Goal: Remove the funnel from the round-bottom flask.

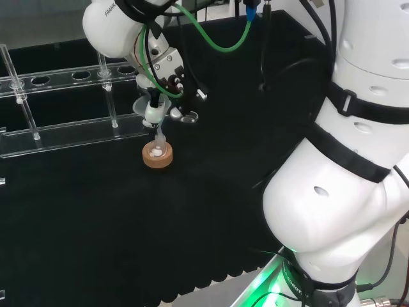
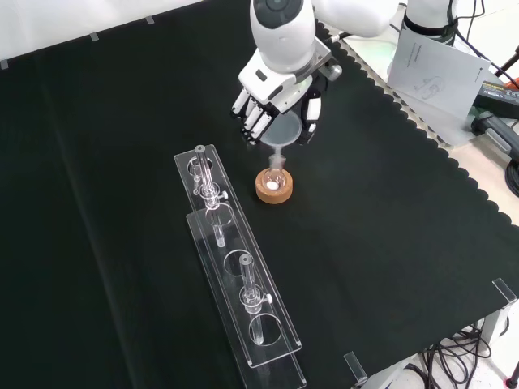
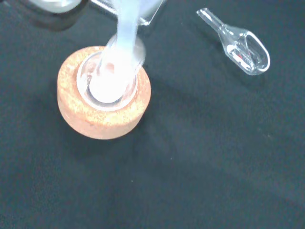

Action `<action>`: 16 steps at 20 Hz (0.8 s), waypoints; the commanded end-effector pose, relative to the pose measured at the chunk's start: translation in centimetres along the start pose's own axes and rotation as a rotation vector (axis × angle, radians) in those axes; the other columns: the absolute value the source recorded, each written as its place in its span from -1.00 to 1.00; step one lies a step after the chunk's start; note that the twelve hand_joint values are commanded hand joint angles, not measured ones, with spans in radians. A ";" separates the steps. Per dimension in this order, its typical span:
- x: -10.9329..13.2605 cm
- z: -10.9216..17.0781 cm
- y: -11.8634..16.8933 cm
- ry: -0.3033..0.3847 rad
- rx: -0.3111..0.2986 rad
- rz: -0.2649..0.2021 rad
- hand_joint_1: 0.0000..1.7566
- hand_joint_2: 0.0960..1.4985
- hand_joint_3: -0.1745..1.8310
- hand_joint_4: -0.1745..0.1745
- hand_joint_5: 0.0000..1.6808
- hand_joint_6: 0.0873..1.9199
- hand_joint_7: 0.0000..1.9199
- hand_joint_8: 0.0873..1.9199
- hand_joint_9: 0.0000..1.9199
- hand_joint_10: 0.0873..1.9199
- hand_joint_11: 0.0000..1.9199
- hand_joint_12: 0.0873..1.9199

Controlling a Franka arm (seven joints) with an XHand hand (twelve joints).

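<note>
Funnel (image 2: 281, 130) pinched in hand (image 2: 276, 93), above flask (image 2: 274, 181) on cork ring (image 2: 274, 192); black cloth (image 2: 389, 203).

1. I see a tan, speckled cork ring (image 3: 102, 112).
2. My robot hand (image 2: 280, 97) is white with black fingers.
3. The funnel (image 2: 282, 130) looks translucent grey.
4. The bench (image 2: 389, 211) wears plain black cloth with a scalloped edge.

Even, bright overhead light is thrown across the black cloth (image 2: 389, 243); barely a shadow is cast. Glare is caught on the white arm links (image 1: 345, 192). In the wrist view, the funnel stem (image 3: 125, 33) is rendered soft and blurred, the cork stand (image 3: 102, 121) sharper.
</note>
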State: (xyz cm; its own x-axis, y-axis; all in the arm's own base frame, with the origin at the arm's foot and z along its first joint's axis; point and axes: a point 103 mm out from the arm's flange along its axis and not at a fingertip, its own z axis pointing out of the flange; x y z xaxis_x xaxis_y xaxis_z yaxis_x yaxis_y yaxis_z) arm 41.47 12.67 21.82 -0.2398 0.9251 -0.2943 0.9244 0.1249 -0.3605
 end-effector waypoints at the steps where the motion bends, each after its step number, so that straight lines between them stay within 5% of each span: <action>1: -0.3 -1.6 -0.8 0.023 -0.026 -0.002 -0.10 0.02 -0.34 0.28 0.10 -0.35 -0.25 -0.31 0.05 -0.55 -0.41 0.28; 16: -2.0 -8.9 -3.2 0.047 -0.173 0.024 -0.12 0.01 -0.33 0.24 0.08 -0.33 -0.23 -0.32 0.05 -0.56 -0.40 0.27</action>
State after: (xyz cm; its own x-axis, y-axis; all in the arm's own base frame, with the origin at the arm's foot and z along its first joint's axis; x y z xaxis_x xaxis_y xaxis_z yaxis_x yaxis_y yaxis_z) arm 41.43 13.37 27.71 -0.2208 0.9358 -0.2749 0.9541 0.1488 -0.2598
